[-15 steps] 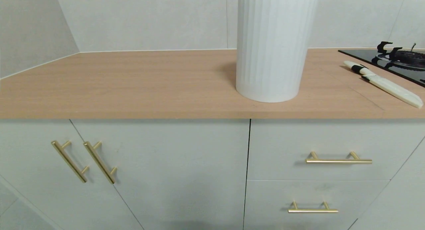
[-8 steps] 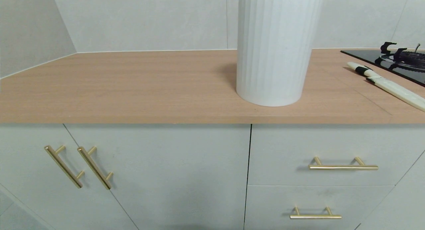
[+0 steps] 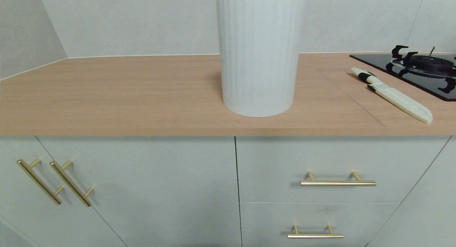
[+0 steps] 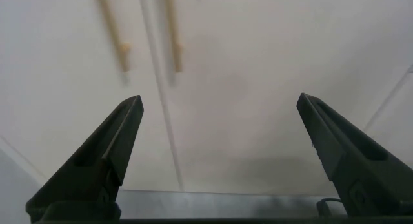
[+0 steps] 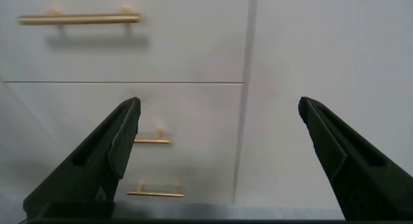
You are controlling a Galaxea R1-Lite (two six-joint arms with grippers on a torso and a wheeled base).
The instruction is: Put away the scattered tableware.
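A: So, what lies out on the desk [image 3: 107, 93]?

B: One knife [image 3: 392, 95], glossy and pale cream. Its long tapered blade is the same colour as the handle, and the handle has a black band round it. It lies flat on a matt, light brown wood-grain top.

A: And the big white thing?

B: A tall round container [image 3: 258, 54], matt white with fine upright ribs, standing straight near the front edge. Its top runs out of the head view, so I cannot tell what it holds.

A: Where is the knife from there?

B: Take the container as the dial's centre, with 12 toward the wall [image 3: 142, 22]. The knife is at 3 o'clock and well apart from it. Its handle end points to about 10 and its tip to about 4. At 2 o'clock is a hob [image 3: 420, 70] of black glass with a black pan support, just beyond the knife and not touching it.

A: What is below?

B: Flat pale grey fronts. The doors [image 3: 160, 190] at 7 o'clock carry two slim brass door handles [image 3: 71, 183] side by side. The drawers [image 3: 338, 161] at 5 o'clock each carry a level brass bar, the drawer handles [image 3: 337, 183].

A: The hands?

B: The left hand [image 4: 219, 102] faces the doors with its dark tapered fingers [image 4: 110, 153] spread wide and released, holding nothing. The right hand [image 5: 219, 104] is released too and faces the drawers. The knife lies up on the desk, probably well apart from both, though the wrist views are blurred.
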